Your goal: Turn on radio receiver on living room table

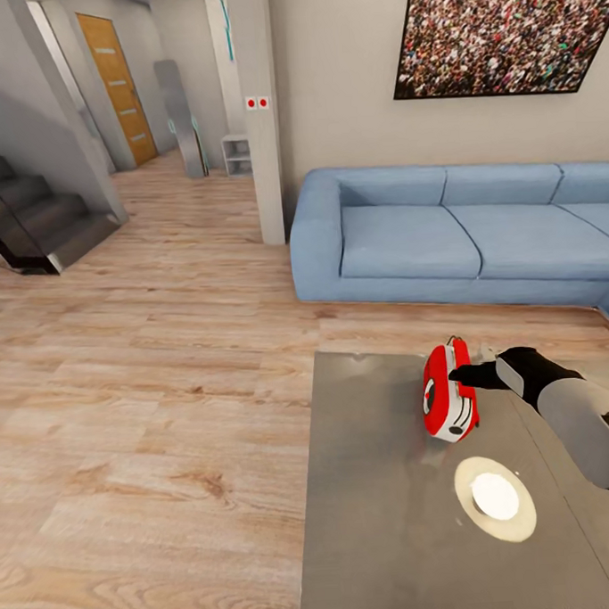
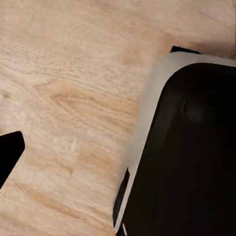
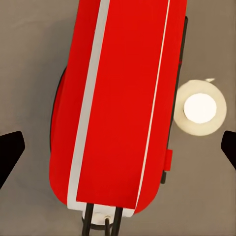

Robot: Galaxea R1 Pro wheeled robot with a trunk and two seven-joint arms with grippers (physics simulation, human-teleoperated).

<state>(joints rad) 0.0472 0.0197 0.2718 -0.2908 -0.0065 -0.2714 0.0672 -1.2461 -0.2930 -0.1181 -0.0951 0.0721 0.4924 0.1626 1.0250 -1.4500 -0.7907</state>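
The right claw [image 1: 458, 374] reaches in from the right edge of the head view and sits against the top of the radio receiver [image 1: 448, 395], its dark fingertips touching or nearly touching the red casing. In the right wrist view the claw [image 3: 118, 152] stands spread wide, one fingertip at each side edge of the picture, with the radio receiver [image 3: 118, 103] lying between them and clear of both, so the claw grips nothing. The receiver stands upright on the bench [image 1: 385, 479], directly ahead of the right claw; its red body carries white-grey side bands and its thin wire handle [image 3: 103, 221] shows at one end. Its round black dial [image 1: 429, 396] faces away from the claw. A flat round white disc [image 1: 495, 497] lies on the bench just beside the receiver, on the robot's side of the claw. Past the claw, beyond the bench, is a blue sofa [image 1: 444, 235] under a framed crowd picture [image 1: 504, 31].

In the left wrist view one dark fingertip [image 2: 10, 152] of the left claw hangs over the wood plank floor [image 2: 73, 88], next to a dark rounded part of the robot [image 2: 191, 157]; I cannot tell whether this claw is spread or closed
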